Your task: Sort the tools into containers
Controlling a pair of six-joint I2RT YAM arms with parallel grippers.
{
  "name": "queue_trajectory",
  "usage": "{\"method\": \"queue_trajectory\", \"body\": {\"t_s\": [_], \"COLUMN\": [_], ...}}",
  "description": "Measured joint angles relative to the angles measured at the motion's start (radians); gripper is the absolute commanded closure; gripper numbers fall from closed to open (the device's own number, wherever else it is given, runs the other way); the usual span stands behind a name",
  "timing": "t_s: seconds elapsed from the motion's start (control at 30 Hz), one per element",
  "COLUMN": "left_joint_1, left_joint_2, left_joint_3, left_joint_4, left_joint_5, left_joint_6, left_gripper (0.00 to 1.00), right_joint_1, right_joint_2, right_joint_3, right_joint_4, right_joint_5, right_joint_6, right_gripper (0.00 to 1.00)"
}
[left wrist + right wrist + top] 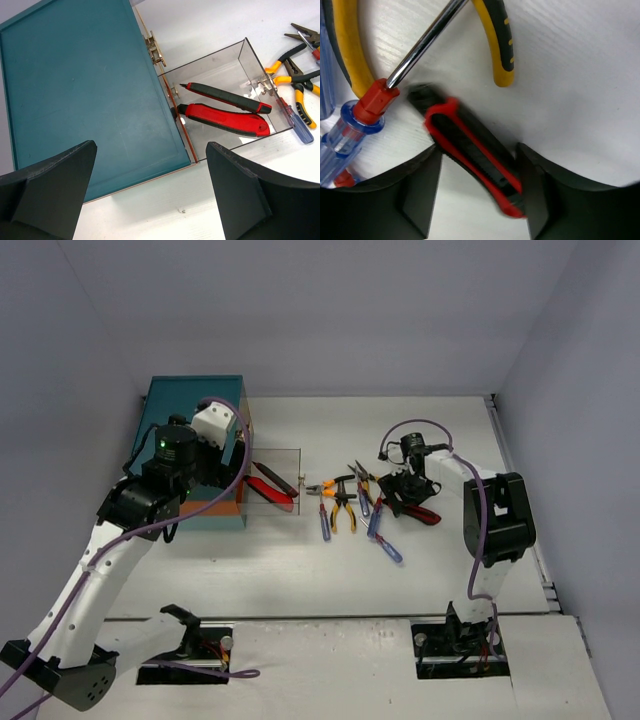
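Any lettering on the tools is too small or too blurred for you to read. Your right pincer (480, 155) is down at the white, wood-grained table (580, 75). Its matt black fingers (415, 200) stand apart on either side of a red-and-black cutter (470, 150). This cutter lies slantwise between them, nose towards the tool cluster, and reaches both inner faces. It is blurred, so you cannot tell whether the fingers clamp it or merely flank it. Just beyond its nose lies a screwdriver (350, 130) with a clear blue handle, a red collar and a bright steel shaft. That shaft runs between two curved yellow pliers handles (497, 40) with black grips. Your left pincer (150, 150) hangs above the smooth teal chest (75, 85), its jaws fully spread and holding nothing. Beside the chest a clear plastic drawer (250, 65) stands open, with a small brass knob (265, 85) on its front wall. Inside it a slim cutter (225, 97) and a broader red cutter (225, 117) lie side by side. Just outside the drawer front lie a blue-handled screwdriver (295, 122) and yellow-handled pliers (300, 100). In the top view the loose tools (345, 502) lie clustered between the drawer and the right pincer.
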Motion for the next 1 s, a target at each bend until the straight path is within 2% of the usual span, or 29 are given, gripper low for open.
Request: {"method": "queue_trajectory", "body": {"t_s": [0.07, 0.13, 0.27, 0.43, 0.57, 0.67, 0.77, 0.9, 1.0], "left_joint_1": [-0.002, -0.004, -0.005, -0.012, -0.018, -0.019, -0.019, -0.019, -0.019], "left_joint_2": [0.001, 0.002, 0.011, 0.045, 0.071, 0.090, 0.111, 0.123, 0.122], "left_joint_3": [0.000, 0.000, 0.000, 0.000, 0.003, 0.016, 0.040, 0.067, 0.085], "left_joint_4": [0.000, 0.000, 0.001, 0.001, 0.001, 0.001, 0.002, 0.004, 0.005], "left_joint_5": [-0.002, -0.003, -0.004, -0.005, -0.010, -0.032, -0.084, -0.150, -0.200], "left_joint_6": [0.003, 0.006, 0.008, 0.010, 0.012, 0.010, -0.013, -0.047, -0.075], "left_gripper": [0.11, 0.11, 0.11, 0.11, 0.11, 0.11, 0.11, 0.11, 0.11], "right_joint_1": [0.002, 0.003, -0.005, -0.017, -0.005, 0.047, 0.168, 0.353, 0.446], "right_joint_2": [-0.002, -0.014, -0.055, -0.116, -0.208, -0.270, -0.276, -0.189, -0.080], "right_joint_3": [-0.003, -0.016, -0.063, -0.101, -0.069, 0.055, 0.252, 0.547, 0.718], "right_joint_4": [0.001, 0.005, 0.005, -0.030, -0.071, -0.098, -0.085, -0.048, -0.014], "right_joint_5": [0.003, 0.013, 0.050, 0.083, 0.082, 0.077, 0.095, 0.093, 0.063], "right_joint_6": [0.017, 0.041, 0.081, 0.127, 0.173, 0.220, 0.252, 0.282, 0.309], "right_gripper": [0.72, 0.85, 1.00, 1.00, 1.00, 1.00, 1.00, 1.00, 1.00]}}
